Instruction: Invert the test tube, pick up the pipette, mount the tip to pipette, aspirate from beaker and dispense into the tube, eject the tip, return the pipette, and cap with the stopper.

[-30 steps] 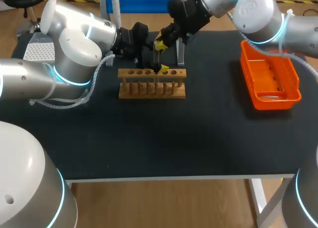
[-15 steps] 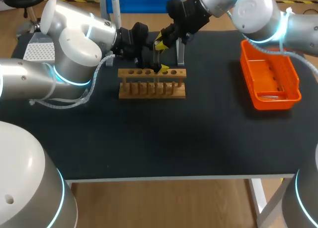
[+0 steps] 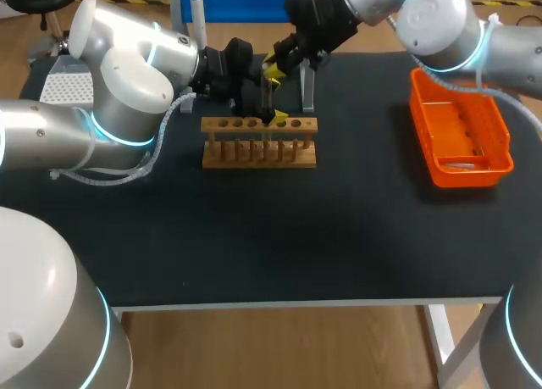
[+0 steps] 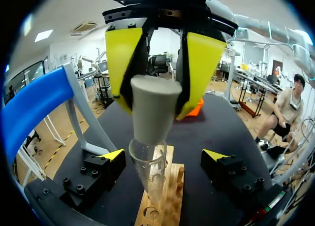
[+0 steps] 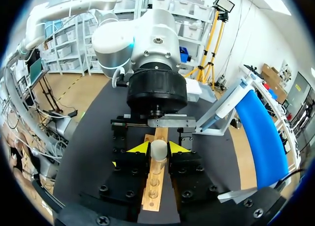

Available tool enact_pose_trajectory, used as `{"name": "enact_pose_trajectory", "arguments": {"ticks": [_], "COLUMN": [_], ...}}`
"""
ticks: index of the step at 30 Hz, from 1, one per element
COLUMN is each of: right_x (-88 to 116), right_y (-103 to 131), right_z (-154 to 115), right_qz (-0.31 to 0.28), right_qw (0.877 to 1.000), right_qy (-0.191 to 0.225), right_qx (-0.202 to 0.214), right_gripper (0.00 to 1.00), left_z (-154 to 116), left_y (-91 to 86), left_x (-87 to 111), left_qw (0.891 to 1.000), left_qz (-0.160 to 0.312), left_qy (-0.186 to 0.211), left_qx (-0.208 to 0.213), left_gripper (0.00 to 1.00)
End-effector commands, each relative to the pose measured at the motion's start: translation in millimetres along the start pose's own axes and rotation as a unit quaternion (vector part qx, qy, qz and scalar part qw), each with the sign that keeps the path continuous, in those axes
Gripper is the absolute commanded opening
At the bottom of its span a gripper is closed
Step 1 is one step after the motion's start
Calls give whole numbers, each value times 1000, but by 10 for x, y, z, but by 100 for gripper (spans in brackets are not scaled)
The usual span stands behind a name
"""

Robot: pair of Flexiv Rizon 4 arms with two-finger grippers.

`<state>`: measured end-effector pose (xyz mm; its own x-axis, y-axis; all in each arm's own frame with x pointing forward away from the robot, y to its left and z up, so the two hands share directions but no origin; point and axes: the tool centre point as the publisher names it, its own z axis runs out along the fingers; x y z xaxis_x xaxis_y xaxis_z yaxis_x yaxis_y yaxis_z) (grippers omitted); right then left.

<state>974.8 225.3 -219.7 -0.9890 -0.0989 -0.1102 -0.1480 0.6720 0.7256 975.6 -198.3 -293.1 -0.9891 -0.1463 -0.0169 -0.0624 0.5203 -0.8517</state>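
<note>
Shifted slightly, right claw [image 5: 158, 147] clamps stopper [image 4: 155, 110] over tube [image 4: 147, 169]; left claw [image 4: 163, 155] apart, rack [image 4: 167, 196] cut off.

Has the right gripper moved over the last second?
Yes. The right gripper, shut on the stopper, has shifted slightly away from the wooden rack, toward the blue stand behind it.

Rack [image 3: 259, 141] toward table [image 3: 296, 236] rear — tube [image 4: 148, 169] upright in it, stopper [image 4: 153, 108] over its mouth; tray [image 3: 461, 139] well right, stand [image 3: 246, 3] behind.
</note>
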Motion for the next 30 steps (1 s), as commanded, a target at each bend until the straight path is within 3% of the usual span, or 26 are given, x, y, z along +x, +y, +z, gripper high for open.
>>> {"name": "enact_pose_trajectory", "arguments": {"ticks": [1, 30], "right_x": [8, 30], "right_y": [7, -103], "right_z": [-27, 94], "right_qz": [-1, -4], "right_qw": [1000, 1000], "right_qy": [0, 9], "right_qx": [3, 29], "right_gripper": [0, 0], "left_z": [0, 0], "left_y": [1, 1], "left_x": [-7, -7], "left_qw": [1000, 1000], "left_qz": [0, 0], "left_qy": [1, 1], "left_qx": [0, 0], "left_gripper": [100, 100]}}
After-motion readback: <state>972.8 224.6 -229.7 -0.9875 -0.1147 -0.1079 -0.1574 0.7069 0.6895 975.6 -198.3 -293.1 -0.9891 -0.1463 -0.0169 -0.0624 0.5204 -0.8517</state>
